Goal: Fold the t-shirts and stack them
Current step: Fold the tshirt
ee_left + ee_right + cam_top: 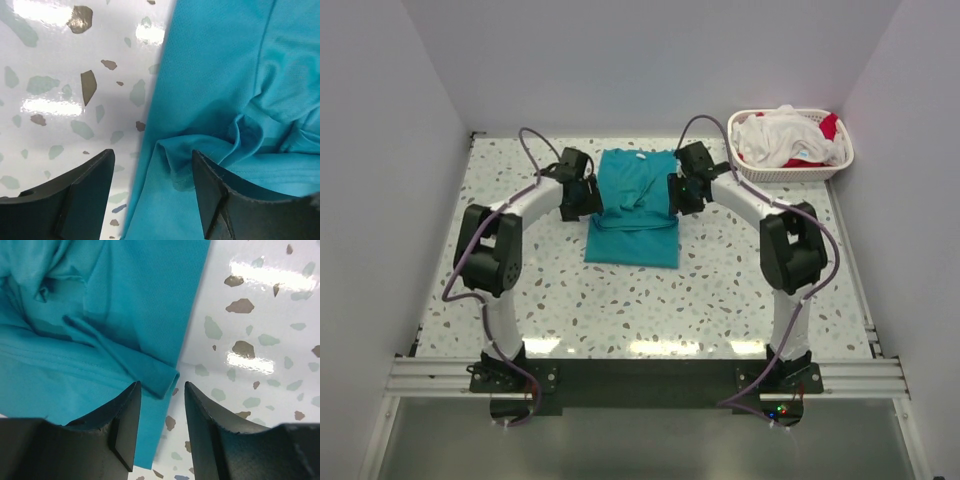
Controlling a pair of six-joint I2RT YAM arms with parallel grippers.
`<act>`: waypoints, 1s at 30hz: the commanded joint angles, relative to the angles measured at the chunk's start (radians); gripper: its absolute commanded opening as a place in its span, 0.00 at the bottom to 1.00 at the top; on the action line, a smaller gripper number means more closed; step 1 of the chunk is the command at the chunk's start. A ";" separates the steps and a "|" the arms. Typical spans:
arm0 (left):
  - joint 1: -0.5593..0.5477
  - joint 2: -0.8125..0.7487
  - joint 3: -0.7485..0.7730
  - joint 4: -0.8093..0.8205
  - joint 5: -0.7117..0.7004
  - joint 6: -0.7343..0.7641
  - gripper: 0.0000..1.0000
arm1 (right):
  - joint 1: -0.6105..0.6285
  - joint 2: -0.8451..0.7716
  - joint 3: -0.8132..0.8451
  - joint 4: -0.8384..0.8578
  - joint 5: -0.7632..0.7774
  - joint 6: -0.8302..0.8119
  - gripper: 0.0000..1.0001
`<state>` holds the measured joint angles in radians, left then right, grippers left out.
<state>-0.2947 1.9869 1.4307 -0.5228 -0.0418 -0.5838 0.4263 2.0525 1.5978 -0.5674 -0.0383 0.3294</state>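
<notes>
A teal t-shirt (635, 205) lies partly folded on the speckled table, its neck at the far end. My left gripper (582, 195) hangs over the shirt's left edge (165, 165), open, with a loose fold of cloth below the gap. At the shirt's right edge (165, 377) my right gripper (683, 188) is open too, its jaws astride a folded corner without pinching it. White and red t-shirts (785, 135) are piled in the basket at the far right.
The white lattice basket (840, 160) stands in the far right corner against the wall. Grey walls close in the table on three sides. Bare terrazzo (720, 290) stretches between the shirt and the arm bases.
</notes>
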 commanded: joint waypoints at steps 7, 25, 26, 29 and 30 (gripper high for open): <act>-0.049 -0.336 -0.212 0.046 -0.024 -0.040 0.71 | 0.129 -0.203 -0.042 0.066 0.034 -0.121 0.40; -0.132 -0.206 -0.404 0.147 -0.001 -0.037 0.54 | 0.235 0.078 0.052 0.179 -0.017 -0.095 0.20; -0.132 -0.204 -0.409 0.144 -0.006 -0.036 0.54 | 0.232 0.095 0.069 0.179 0.000 -0.102 0.20; -0.132 -0.218 -0.438 0.135 -0.013 -0.031 0.54 | 0.204 0.159 0.154 0.181 0.054 -0.118 0.20; -0.132 -0.221 -0.446 0.132 -0.009 -0.031 0.53 | 0.181 0.170 0.175 0.185 0.070 -0.110 0.20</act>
<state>-0.4278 1.7523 1.0412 -0.3908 -0.0483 -0.6128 0.6529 2.2036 1.6783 -0.4446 -0.0441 0.2268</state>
